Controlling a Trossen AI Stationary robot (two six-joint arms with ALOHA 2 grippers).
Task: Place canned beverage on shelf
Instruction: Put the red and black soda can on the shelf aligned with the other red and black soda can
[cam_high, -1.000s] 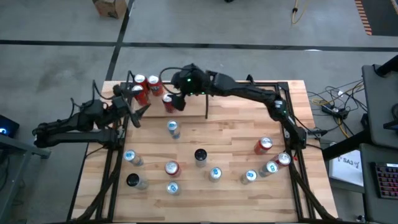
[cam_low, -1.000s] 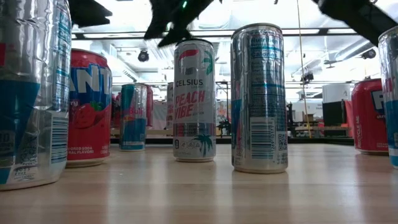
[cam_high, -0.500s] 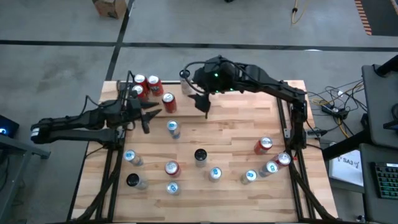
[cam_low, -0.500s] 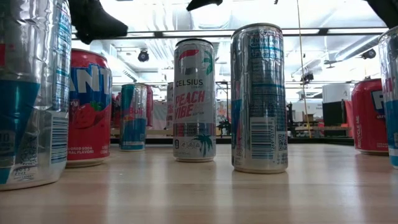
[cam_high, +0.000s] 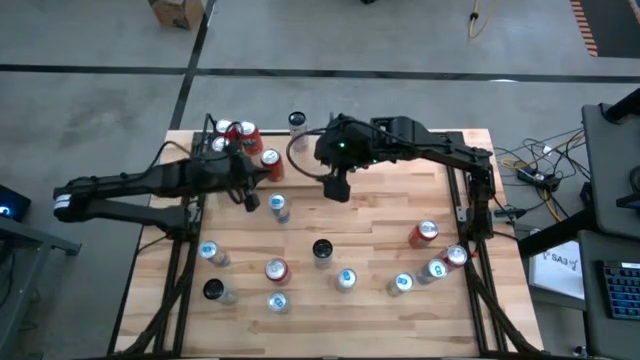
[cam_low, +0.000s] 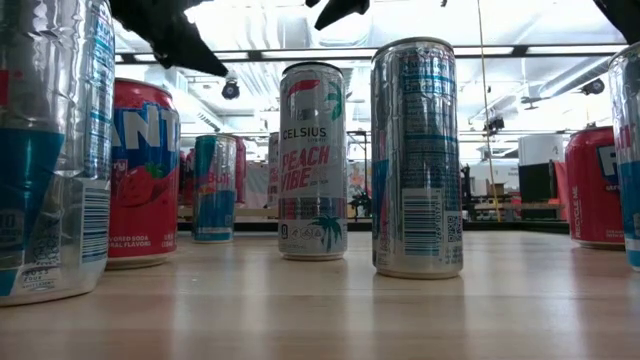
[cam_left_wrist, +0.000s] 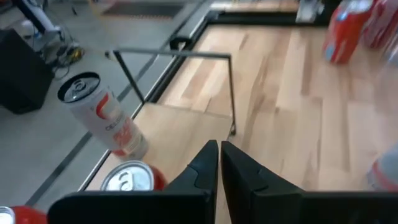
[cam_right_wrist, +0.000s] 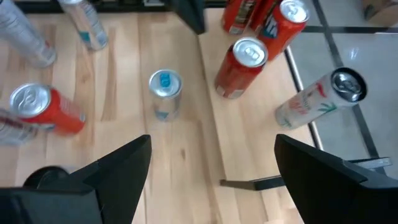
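With nothing held in either gripper, you are between cans. Your right gripper (cam_high: 337, 186), jaws wide apart, hovers with the white can (cam_right_wrist: 318, 101) on the shelf (cam_high: 300, 160) just beyond them. Your left gripper (cam_left_wrist: 219, 155), jaws together, must open before reaching the blue-topped can (cam_high: 278, 206) just ahead.

The high view looked straight down on the whole table (cam_high: 380, 230) from well above. The low view sat at table-top height, close behind a row of cans, facing level into the room. Each wrist view looked slantwise down past its own fingers. Both wrist views and the high view shared the white slim can (cam_left_wrist: 102, 115) (cam_right_wrist: 317, 102) (cam_high: 297, 121).
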